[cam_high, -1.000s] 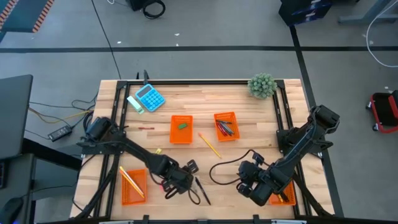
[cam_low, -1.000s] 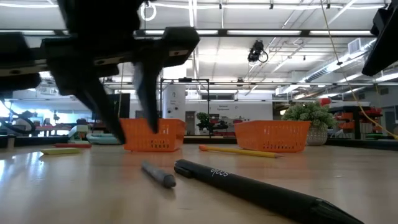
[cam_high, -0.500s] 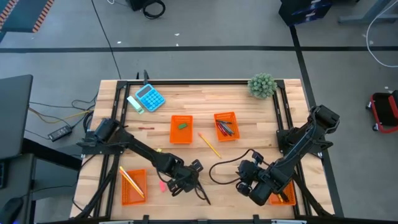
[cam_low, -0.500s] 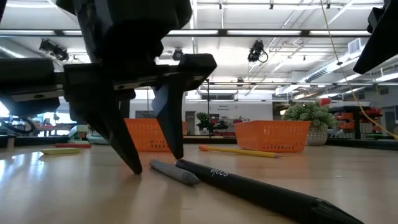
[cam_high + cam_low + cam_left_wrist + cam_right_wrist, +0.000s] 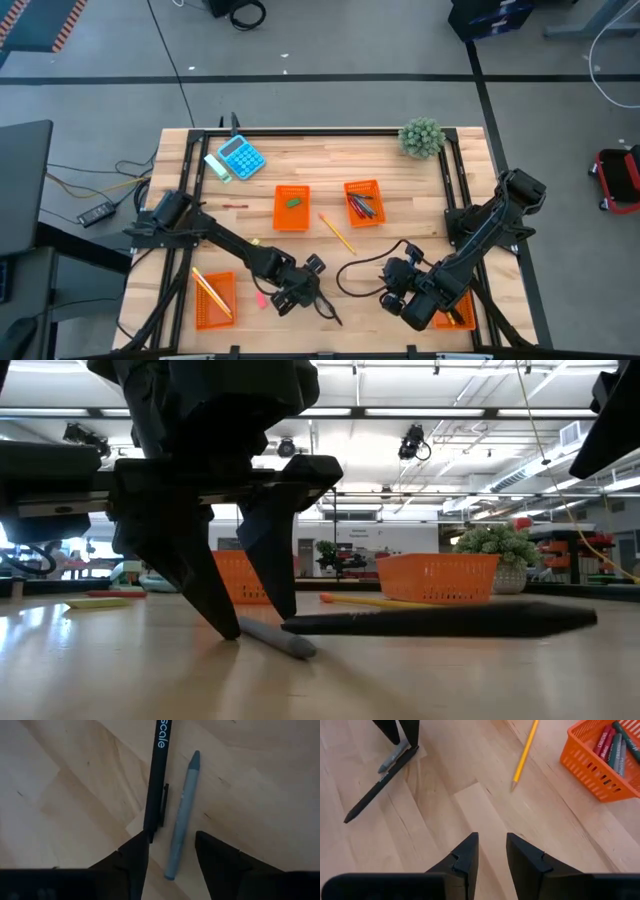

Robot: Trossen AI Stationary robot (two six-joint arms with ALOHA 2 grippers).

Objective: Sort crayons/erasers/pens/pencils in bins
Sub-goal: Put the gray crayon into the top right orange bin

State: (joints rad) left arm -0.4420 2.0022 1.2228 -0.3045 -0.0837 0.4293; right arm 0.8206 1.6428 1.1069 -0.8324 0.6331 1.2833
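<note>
A light wooden table [image 5: 400, 200] stands on a grey floor, with a workshop hall visible beyond it in the low view.

Count of items: four orange bins. One bin [image 5: 291, 208] near the table centre holds a green eraser [image 5: 293, 201]. One bin [image 5: 363, 203] just right of it holds several crayons [image 5: 612, 747]. One bin [image 5: 215, 299] at the front left holds yellow pencils [image 5: 209, 289]. A fourth bin [image 5: 456, 318] lies partly under the right arm. One loose yellow pencil [image 5: 337, 232] lies between the centre bin and the front edge. One black pen [image 5: 155, 775] and one grey crayon [image 5: 182, 815] lie side by side in front of the centre bin. One pink eraser [image 5: 261, 298] lies just right of the front-left bin.

The left gripper [image 5: 172, 851] stands over the grey crayon, fingers apart, one fingertip [image 5: 139, 851] touching the end of the black pen. The right gripper [image 5: 491, 851] hangs near the front right, fingers slightly apart, holding nothing.

Change from half a second ago: the black pen has swung round and now lies broadside in the low view; the grey crayon has stayed in place.
</note>
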